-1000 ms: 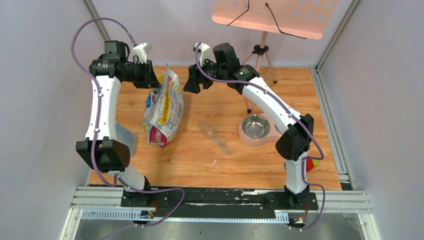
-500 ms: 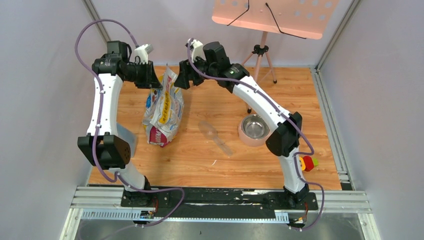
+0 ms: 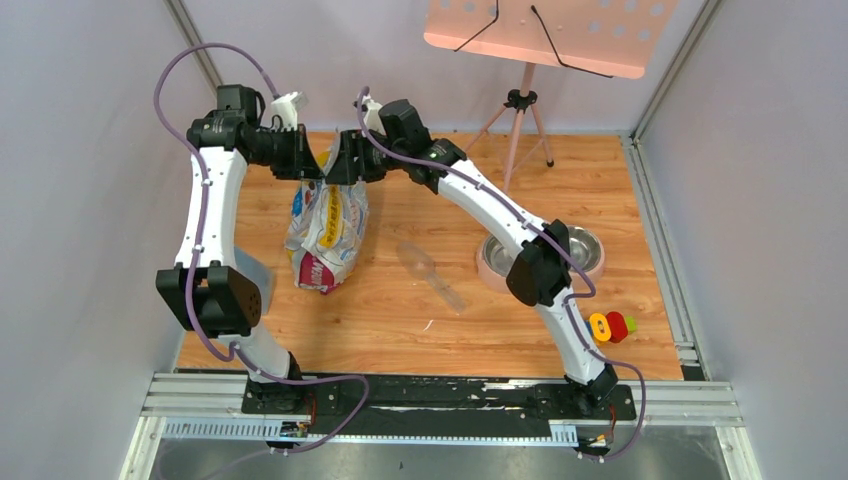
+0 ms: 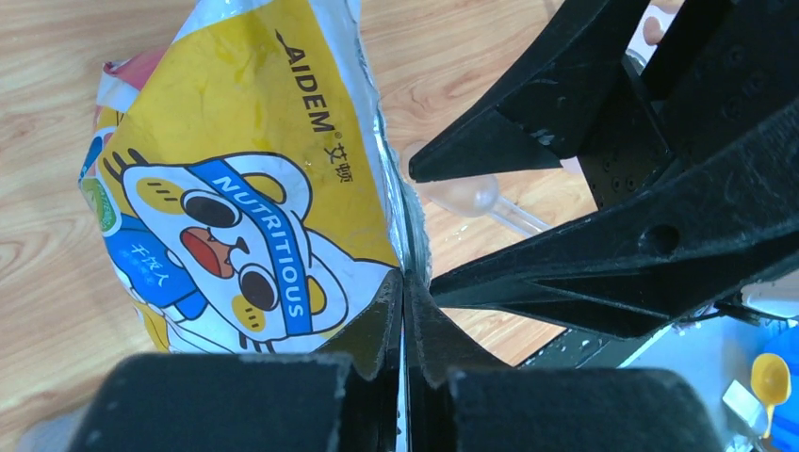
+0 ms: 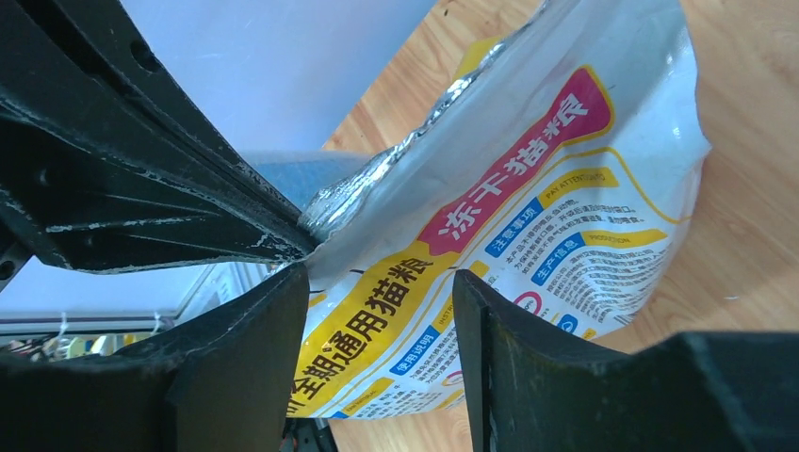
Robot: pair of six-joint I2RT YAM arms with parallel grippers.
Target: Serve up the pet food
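Note:
The printed white, yellow and magenta bag (image 3: 327,225) stands at the back left of the wooden table. My left gripper (image 3: 316,170) is shut on the bag's top edge (image 4: 400,235), its jaws (image 4: 403,287) pressed flat on the foil seam. Just right of it, my right gripper (image 3: 342,168) stands open against the bag's upper edge, the printed side (image 5: 528,235) showing between its fingers (image 5: 377,292). A clear plastic scoop (image 3: 430,272) lies on the table to the right of the bag. The pet food is hidden.
A steel bowl (image 3: 580,243) in a pink holder (image 3: 489,270) sits at centre right, partly behind my right arm. A yellow and red toy (image 3: 610,325) lies near the right front. A pale blue box (image 3: 250,272) is by the left arm. A tripod stand (image 3: 520,100) rises behind.
My right arm has swung left from above the table's middle to the bag's top. The left gripper has closed onto the bag's top edge.

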